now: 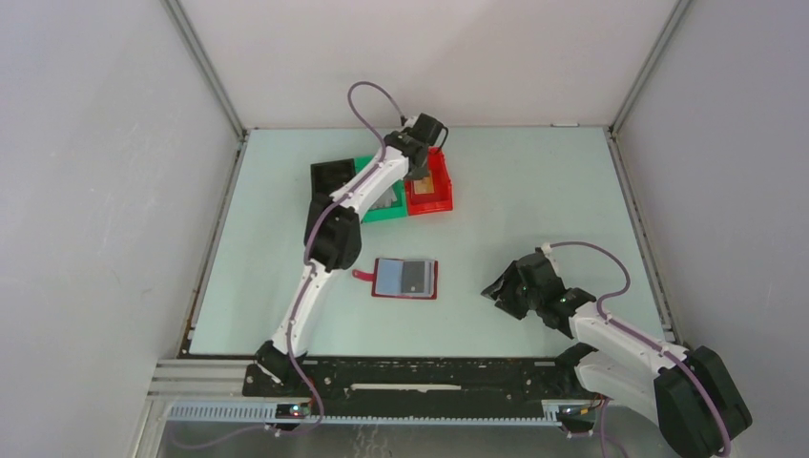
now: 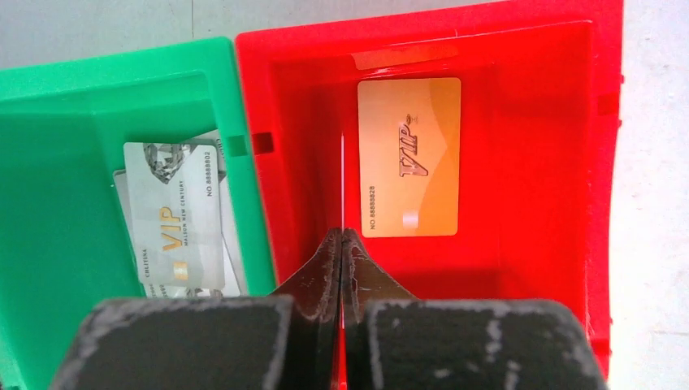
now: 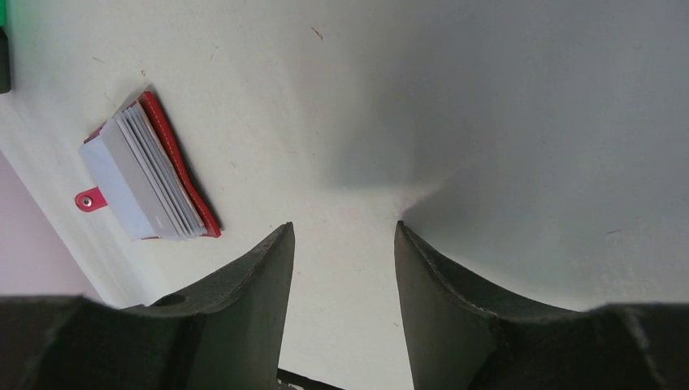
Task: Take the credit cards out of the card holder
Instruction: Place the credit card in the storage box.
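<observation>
The dark-red card holder (image 1: pixel 405 279) lies open mid-table, strap tab to the left, with a light blue card (image 1: pixel 388 278) and a grey card (image 1: pixel 414 278) showing in it. In the right wrist view it (image 3: pixel 175 154) holds a stack of pale cards (image 3: pixel 138 183). A tan card (image 2: pixel 409 156) lies flat in the red bin (image 2: pixel 528 162). My left gripper (image 2: pixel 342 232) hangs over that bin (image 1: pixel 429 196), shut on a thin card seen edge-on as a white line (image 2: pixel 342 183). My right gripper (image 3: pixel 344 227) is open and empty, right of the holder (image 1: pixel 496 286).
A green bin (image 2: pixel 49 162) left of the red bin holds silver-grey cards (image 2: pixel 172 215). A black bin (image 1: pixel 332 176) stands left of the green bin (image 1: pixel 382 208). The table's walls rise at the back and on both sides.
</observation>
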Action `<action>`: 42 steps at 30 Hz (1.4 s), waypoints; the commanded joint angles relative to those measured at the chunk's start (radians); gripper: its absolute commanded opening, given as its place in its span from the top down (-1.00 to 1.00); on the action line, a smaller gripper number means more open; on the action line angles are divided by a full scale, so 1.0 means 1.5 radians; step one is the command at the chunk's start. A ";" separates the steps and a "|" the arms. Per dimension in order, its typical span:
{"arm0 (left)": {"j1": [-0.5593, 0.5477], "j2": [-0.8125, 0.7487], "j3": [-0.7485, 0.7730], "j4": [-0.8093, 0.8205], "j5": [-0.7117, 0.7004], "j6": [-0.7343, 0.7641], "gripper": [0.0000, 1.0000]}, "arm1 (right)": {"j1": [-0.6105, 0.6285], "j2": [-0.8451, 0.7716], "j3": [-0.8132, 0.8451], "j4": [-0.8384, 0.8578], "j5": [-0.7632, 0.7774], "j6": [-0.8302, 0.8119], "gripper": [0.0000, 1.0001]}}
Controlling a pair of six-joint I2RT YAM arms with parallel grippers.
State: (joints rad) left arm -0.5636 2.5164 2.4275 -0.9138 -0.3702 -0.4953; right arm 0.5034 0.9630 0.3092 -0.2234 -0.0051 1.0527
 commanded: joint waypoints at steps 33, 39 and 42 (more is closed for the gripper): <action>-0.067 -0.513 -0.575 0.204 0.179 -0.030 0.40 | 0.033 0.037 0.033 0.082 -0.013 0.015 -0.13; -0.035 -0.666 -0.835 0.279 0.275 -0.067 0.39 | 0.121 0.154 0.151 0.142 -0.032 -0.007 -0.14; -0.029 -0.708 -0.912 0.303 0.286 -0.068 0.37 | 0.150 0.216 0.204 0.177 -0.051 -0.020 -0.11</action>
State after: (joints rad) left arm -0.6205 1.5261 1.1961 -0.5438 -0.0219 -0.5636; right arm 0.6796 1.2068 0.5125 -0.0731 -0.0498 1.0550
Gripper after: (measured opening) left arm 0.309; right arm 0.562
